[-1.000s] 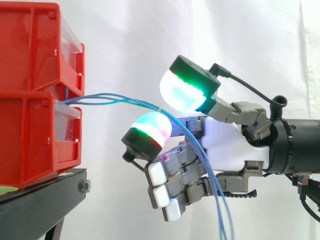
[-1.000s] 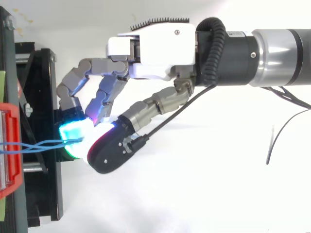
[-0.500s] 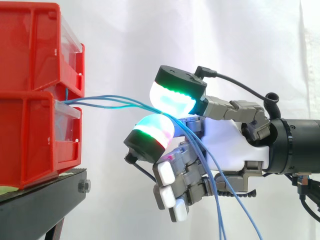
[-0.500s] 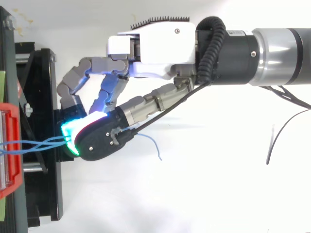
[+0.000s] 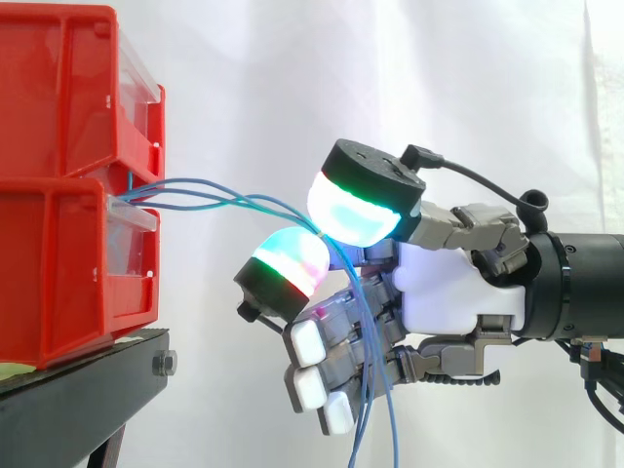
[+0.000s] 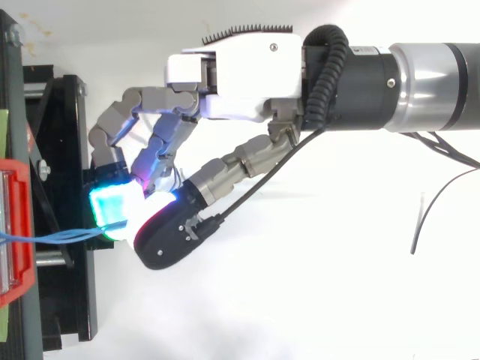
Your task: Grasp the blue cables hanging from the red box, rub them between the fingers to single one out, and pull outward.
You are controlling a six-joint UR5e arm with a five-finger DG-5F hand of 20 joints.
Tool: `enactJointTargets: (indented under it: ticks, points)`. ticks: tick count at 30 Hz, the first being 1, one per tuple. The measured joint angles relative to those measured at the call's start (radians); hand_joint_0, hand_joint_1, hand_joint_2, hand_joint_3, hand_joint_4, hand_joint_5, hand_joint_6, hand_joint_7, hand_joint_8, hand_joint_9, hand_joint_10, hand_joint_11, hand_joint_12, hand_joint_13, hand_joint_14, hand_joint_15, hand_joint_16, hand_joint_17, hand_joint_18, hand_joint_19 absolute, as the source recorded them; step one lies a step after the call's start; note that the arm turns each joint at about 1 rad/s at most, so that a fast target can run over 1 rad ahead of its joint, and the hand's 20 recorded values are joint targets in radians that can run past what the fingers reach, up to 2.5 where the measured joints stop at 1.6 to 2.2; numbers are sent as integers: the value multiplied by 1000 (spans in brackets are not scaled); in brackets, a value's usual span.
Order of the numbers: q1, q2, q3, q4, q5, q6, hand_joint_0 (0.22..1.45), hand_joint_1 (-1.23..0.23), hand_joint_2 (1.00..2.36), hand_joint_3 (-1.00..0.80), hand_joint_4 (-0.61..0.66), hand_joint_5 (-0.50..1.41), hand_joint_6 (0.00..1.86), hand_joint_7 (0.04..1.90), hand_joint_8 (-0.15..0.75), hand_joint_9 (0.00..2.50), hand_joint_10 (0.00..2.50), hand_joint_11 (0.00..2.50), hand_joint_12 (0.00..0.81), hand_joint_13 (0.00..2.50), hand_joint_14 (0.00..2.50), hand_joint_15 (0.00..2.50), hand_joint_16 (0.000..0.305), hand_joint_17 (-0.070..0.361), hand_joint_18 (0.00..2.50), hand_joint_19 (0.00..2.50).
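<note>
2 stacked red plastic bins (image 5: 68,185) sit at 9 o'clock in the side view, on a black metal stand (image 5: 88,390). From the gap between them the thin blue cables (image 5: 224,195) run toward 3 o'clock, slightly splayed, to the robot's white-and-grey hand (image 5: 448,292). There they converge and are pinched between 2 glowing fingertips (image 5: 356,210), the upper lying at about 1 o'clock of the lower. Past the pinch the strands drop toward 6 o'clock across the curled fingers. From above, the cables (image 6: 60,237) enter the pads as a tight bundle.

Against 0.5 s ago, the upper pad has slid back toward 3 o'clock off the lower one, and the loose tail that swung out toward 4 o'clock now hangs with the rest. I judge this a return stroke of the rubbing. The grip holds, but several strands seem pinched together, so no single cable is isolated and the outward pull should wait.
</note>
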Motion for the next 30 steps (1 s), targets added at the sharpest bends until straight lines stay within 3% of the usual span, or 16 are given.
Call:
enactJointTargets:
  ticks: [10, 14, 19, 24, 25, 30]
  points:
    - [0, 0, 0, -11, -1, 0, 556, -722, 1000, -500, 132, -139, 881, 1059, 296, 937, 15, 481, 370, 847, 21, 610, 44, 99, 725, 637]
    - [1, 0, 0, -11, -1, 0, 592, -689, 1012, -328, 110, -133, 884, 1119, 291, 957, 16, 491, 368, 856, 20, 608, 42, 95, 723, 643]
    - [1, 0, 0, -11, -1, 0, 628, -828, 1016, -253, 77, -158, 907, 1078, 285, 887, 13, 490, 370, 838, 21, 610, 43, 96, 723, 635]
    - [1, 0, 0, -12, -1, 1, 717, -965, 1009, -397, 96, -174, 920, 1034, 276, 837, 13, 488, 366, 804, 22, 596, 42, 96, 731, 571]
    - [0, 0, 0, -12, -1, 1, 719, -974, 1000, -495, 119, -173, 920, 1008, 275, 832, 13, 490, 365, 804, 20, 589, 43, 96, 732, 571]
    - [0, 8, 0, -27, -2, 5, 546, -889, 1000, -500, 131, -158, 909, 1009, 283, 865, 13, 490, 373, 818, 20, 606, 44, 99, 744, 601]
